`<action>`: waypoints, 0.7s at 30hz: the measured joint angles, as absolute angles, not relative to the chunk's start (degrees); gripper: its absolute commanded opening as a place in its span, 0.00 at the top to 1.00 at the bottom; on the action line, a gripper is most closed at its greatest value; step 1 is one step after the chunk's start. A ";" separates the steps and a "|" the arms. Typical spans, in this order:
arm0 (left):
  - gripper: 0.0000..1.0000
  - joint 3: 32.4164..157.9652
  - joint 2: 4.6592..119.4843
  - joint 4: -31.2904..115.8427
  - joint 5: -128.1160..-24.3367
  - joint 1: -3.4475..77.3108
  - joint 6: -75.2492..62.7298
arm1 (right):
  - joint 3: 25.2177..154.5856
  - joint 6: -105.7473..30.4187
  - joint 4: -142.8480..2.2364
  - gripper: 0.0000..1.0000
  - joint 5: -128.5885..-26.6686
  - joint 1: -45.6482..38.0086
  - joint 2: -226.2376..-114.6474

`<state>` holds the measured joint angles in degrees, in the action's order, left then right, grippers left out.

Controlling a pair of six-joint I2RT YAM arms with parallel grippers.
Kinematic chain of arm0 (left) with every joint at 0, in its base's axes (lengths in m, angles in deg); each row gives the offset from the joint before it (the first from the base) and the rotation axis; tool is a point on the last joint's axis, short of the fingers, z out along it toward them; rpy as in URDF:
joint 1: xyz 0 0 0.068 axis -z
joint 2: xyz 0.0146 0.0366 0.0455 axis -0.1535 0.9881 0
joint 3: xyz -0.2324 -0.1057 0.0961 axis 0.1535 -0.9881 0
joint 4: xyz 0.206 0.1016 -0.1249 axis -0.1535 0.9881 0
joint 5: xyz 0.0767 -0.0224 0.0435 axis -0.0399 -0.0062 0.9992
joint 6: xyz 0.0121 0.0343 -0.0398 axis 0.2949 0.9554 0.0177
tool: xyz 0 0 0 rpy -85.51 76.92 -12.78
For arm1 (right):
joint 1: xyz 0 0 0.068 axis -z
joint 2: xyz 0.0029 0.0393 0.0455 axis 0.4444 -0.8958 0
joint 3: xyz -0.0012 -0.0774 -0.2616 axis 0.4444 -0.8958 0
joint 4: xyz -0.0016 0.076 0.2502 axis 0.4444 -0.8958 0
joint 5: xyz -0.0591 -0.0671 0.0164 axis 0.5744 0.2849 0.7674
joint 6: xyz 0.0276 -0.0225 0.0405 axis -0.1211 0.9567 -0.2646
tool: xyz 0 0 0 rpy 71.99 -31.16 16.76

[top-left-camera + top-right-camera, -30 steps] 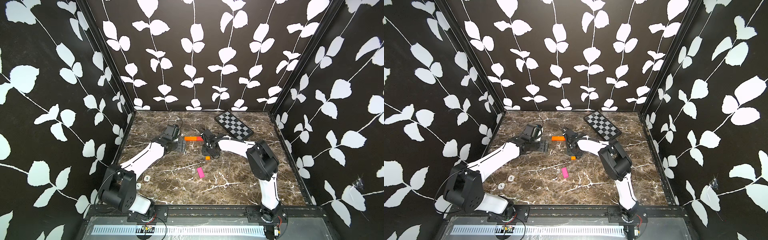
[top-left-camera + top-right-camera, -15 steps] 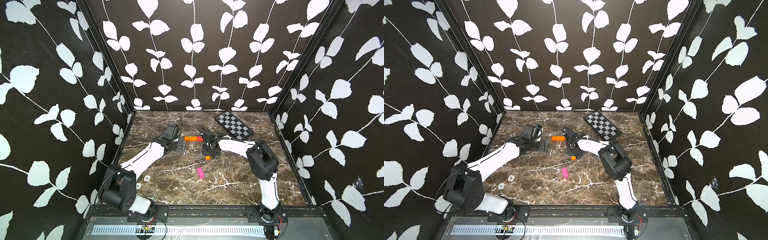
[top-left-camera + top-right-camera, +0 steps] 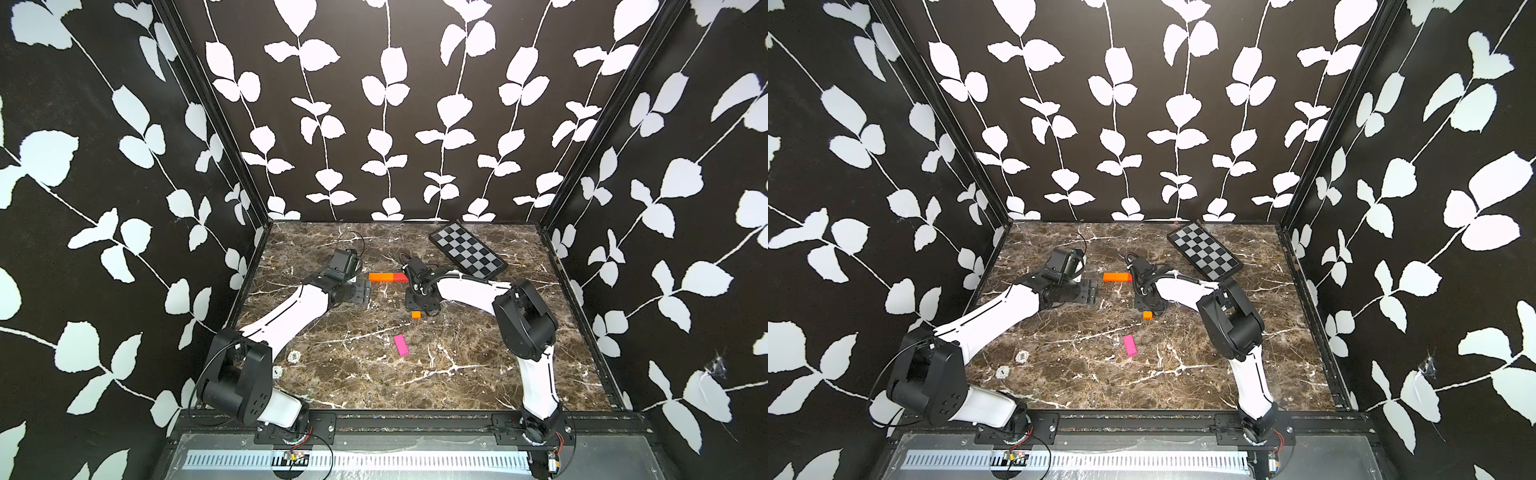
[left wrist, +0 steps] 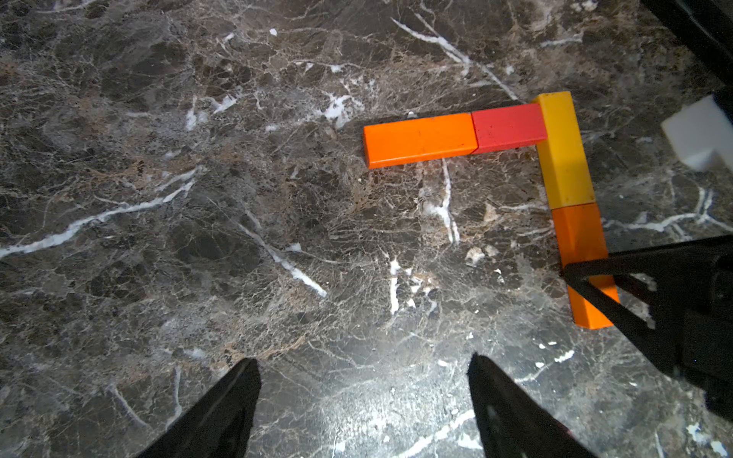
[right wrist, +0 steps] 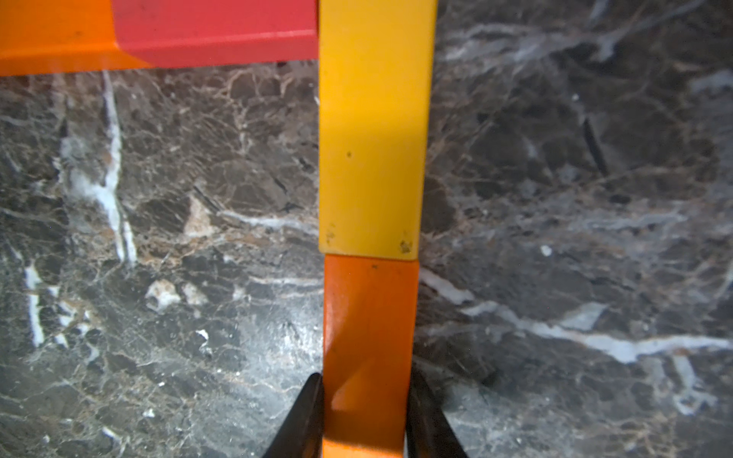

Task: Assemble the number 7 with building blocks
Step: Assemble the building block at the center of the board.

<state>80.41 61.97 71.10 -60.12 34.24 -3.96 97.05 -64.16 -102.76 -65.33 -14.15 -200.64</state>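
Four-bar stage. Clamped with right gripper point(image 5: 365, 384) on orange stem bar point(image 5: 371, 317), flush to yellow bar point(image 5: 373, 138) ahead — open slowly, lift straight. Empty, spread wide at left gripper point(image 4: 361, 360).

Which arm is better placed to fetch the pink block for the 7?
Probably left: the left gripper is open and empty, while the right gripper is shut on the orange block in the stem.

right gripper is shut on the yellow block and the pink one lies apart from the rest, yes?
Not quite. The right gripper is shut on the orange stem block, which butts against the yellow block; the right wrist view shows this. The pink block does lie apart from the rest.
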 measured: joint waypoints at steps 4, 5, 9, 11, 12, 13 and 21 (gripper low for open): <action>0.15 80.41 61.97 71.10 -60.12 34.24 -3.96 | 97.33 -63.57 -103.05 0.66 -65.47 -14.09 -200.84; 0.15 80.41 61.97 71.10 -60.12 34.24 -3.96 | 97.40 -63.46 -103.09 0.66 -65.42 -14.09 -200.91; 0.15 80.41 61.97 71.10 -60.12 34.24 -3.96 | 97.55 -63.24 -103.27 0.66 -65.44 -14.04 -200.99; 0.15 80.41 61.97 71.10 -60.12 34.24 -3.96 | 97.70 -63.09 -103.42 0.66 -65.42 -14.04 -201.06; 0.15 80.41 61.97 71.10 -60.12 34.24 -3.96 | 97.70 -63.04 -103.46 0.66 -65.42 -14.04 -201.08; 0.15 80.41 61.97 71.10 -60.12 34.24 -3.96 | 97.75 -62.98 -103.48 0.65 -65.42 -14.04 -201.10; 0.15 80.41 61.97 71.10 -60.12 34.24 -3.96 | 98.12 -62.21 -103.88 0.66 -65.42 -14.04 -201.28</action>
